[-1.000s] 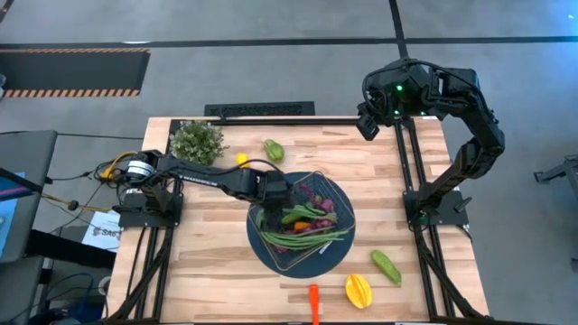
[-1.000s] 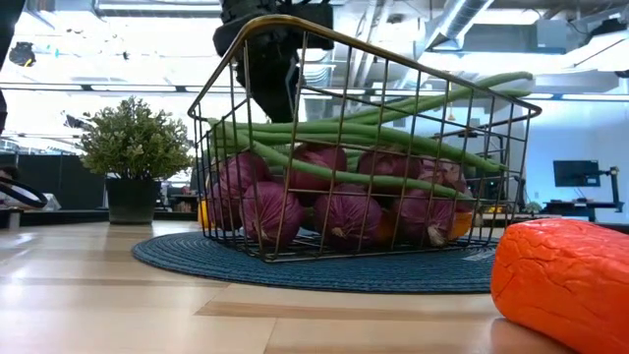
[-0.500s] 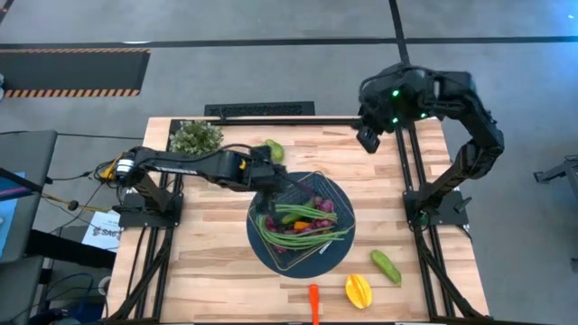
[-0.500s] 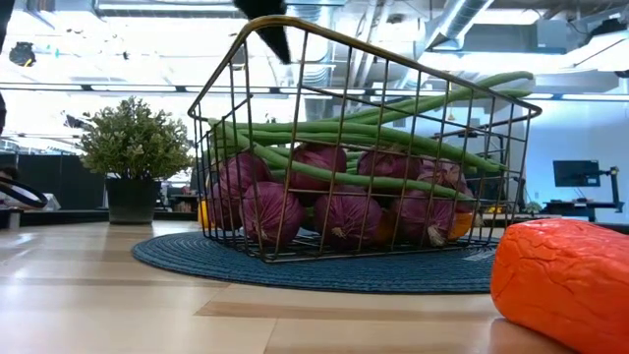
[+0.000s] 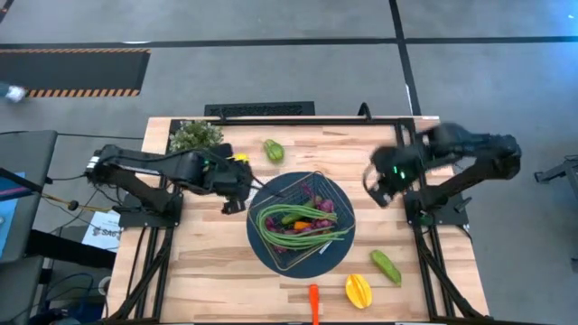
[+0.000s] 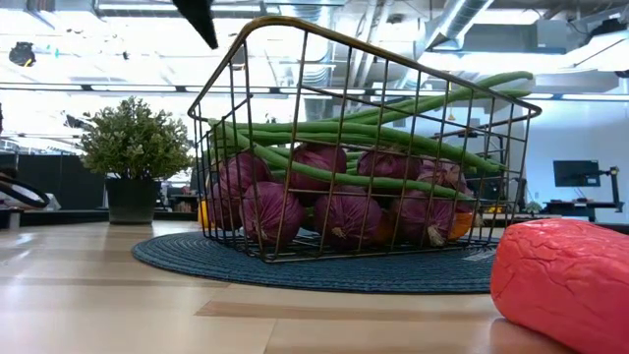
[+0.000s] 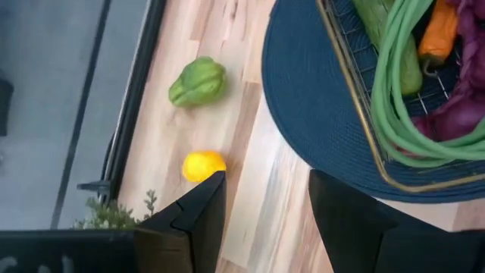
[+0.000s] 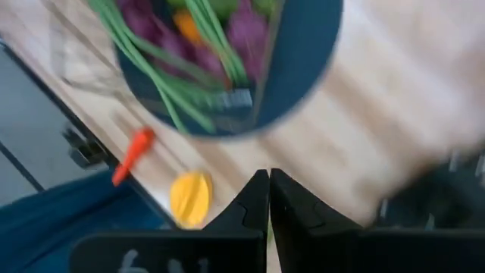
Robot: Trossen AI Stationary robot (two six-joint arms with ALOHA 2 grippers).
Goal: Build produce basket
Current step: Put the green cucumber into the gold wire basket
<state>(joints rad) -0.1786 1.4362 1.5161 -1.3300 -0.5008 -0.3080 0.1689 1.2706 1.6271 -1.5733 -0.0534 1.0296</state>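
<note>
Many green beans [image 5: 302, 224] across basket [image 5: 318, 180]

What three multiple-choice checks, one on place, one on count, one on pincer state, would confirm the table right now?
1. Where does the basket stand?
A. on the dark blue mat
B. on bare wood
C. beside the leafy plant

2. How many pieces of produce lie on the table outside the mat?
A. two
B. five
C. eight

3. How is the left pincer?
A. shut on a pepper
B. open and empty
C. shut on the beans

Answers:
1. A: the high view shows the mat ringing it.
2. B: green pepper, small yellow fruit, green pepper near the right arm, yellow pepper, carrot.
3. B: the left wrist view shows bare wood between its spread fingers.
</note>
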